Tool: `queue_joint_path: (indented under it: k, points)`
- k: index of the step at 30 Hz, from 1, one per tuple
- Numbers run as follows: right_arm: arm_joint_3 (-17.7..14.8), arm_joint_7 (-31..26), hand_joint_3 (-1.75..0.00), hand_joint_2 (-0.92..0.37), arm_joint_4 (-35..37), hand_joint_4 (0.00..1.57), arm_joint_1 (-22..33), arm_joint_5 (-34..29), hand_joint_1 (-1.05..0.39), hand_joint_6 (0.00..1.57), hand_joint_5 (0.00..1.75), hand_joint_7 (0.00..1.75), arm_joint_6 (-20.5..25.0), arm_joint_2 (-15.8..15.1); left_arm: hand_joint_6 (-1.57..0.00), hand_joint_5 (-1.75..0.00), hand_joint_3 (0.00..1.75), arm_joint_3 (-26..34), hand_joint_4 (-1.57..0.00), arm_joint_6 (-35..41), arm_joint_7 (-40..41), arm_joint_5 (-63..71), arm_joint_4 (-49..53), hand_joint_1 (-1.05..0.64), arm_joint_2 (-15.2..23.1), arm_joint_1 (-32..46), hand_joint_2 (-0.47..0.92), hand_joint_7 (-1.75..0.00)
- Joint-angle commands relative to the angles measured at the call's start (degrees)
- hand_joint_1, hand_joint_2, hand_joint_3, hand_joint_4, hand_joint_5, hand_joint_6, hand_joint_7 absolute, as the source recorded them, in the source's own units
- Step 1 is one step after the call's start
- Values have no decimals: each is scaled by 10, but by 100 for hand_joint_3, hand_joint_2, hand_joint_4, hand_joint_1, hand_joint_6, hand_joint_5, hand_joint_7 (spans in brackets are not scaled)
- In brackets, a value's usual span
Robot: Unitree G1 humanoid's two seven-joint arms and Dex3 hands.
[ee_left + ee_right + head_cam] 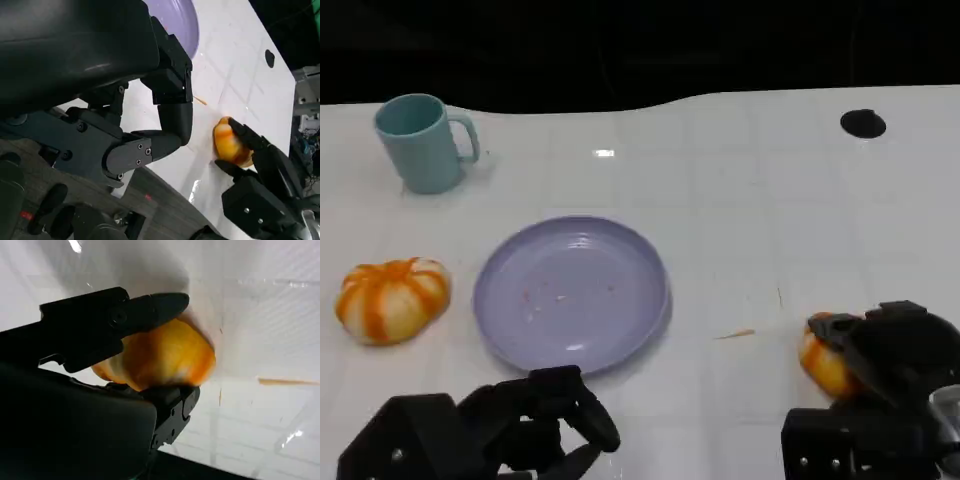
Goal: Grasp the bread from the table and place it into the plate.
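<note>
While right hand [880,350] fingers clamp bread [823,362] at frame lower right, bread sits on table [770,210], unlifted. Plate [572,293] at centre, bare. Left hand [535,420] idle, fingers curled on nothing. Lift, carry, release outstanding.

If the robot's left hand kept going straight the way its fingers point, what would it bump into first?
Most likely the right hand. The left hand sits just in front of the purple plate's near rim, fingers aimed to the right, past the plate, though how high the hand is above the table is hard to judge.

A teal mug [420,141] stands upright on the white table [770,200].
</note>
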Motion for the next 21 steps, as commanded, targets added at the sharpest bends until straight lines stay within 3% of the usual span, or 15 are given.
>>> queue_joint_path:
  k: [1, 2, 3, 4, 5, 6, 7, 8, 10, 13, 15, 19, 21]
  points:
    - [-9, -122, -18, -92, 70, 62, -2, 45, -44, 63, 33, 9, -28, 11, -60, -175, 66, -1, -64, -2, 3, 9, -7, -35, 7, 4, 84, -145]
    - [-16, -178, -16, -92, 89, 74, -3, 64, -37, 71, 37, 11, -54, 14, -59, -175, 66, -1, -64, -1, 2, 11, -7, -35, 7, 4, 84, -145]
    - [-20, -224, -13, -90, 107, 84, -6, 79, -29, 86, 61, 16, -80, 14, -59, -175, 67, -1, -64, 0, 2, 11, -8, -35, 7, 3, 84, -145]
    - [-22, -267, -11, -90, 120, 88, -8, 89, -22, 104, 102, 23, -104, 13, -59, -175, 67, -1, -64, 2, 3, 10, -8, -35, 6, 3, 84, -145]
    - [-22, -295, -11, -89, 130, 87, -10, 96, -19, 113, 131, 30, -120, 11, -59, -175, 67, -1, -64, 3, 3, 10, -8, -35, 6, 3, 84, -145]
    - [-22, -319, -11, -88, 140, 86, -13, 105, -17, 118, 147, 34, -137, 9, -59, -175, 67, 0, -64, 2, 3, 10, -8, -34, 5, 3, 84, -145]
    - [-20, -341, -15, -86, 148, 89, -17, 110, -15, 111, 161, 65, -153, 7, -59, -175, 67, -1, -64, 1, 3, 10, -6, -34, 5, 2, 84, -145]
    - [-19, -357, -29, -78, 156, 92, -21, 115, -15, 95, 169, 106, -165, 5, -60, -175, 67, -1, -64, 0, 3, 12, -5, -34, 5, 1, 84, -145]
    - [-16, -376, -56, -63, 165, 94, -27, 119, -14, 81, 173, 142, -178, 2, -60, -175, 67, -2, -64, -1, 4, 13, -2, -34, 5, -1, 83, -145]
    - [-15, -384, -72, -53, 164, 92, -30, 126, -15, 85, 175, 133, -186, 2, -60, -175, 68, -4, -64, -7, 4, 13, 5, -35, 3, -3, 83, -146]
    - [-16, -386, -78, -49, 157, 93, -31, 132, -12, 83, 175, 142, -194, 1, -60, -175, 68, -6, -64, -9, 5, 17, 6, -36, 4, -5, 83, -146]
    - [-15, -388, -91, -43, 134, 92, -35, 132, -14, 89, 175, 118, -203, -5, -59, -175, 68, -6, -65, 1, 5, 14, 5, -35, -2, -9, 83, -146]
    - [-16, -386, -97, -41, 123, 93, -37, 141, -13, 87, 175, 128, -211, -3, -59, -175, 68, -7, -66, 4, 5, 16, 5, -35, -2, -12, 83, -146]
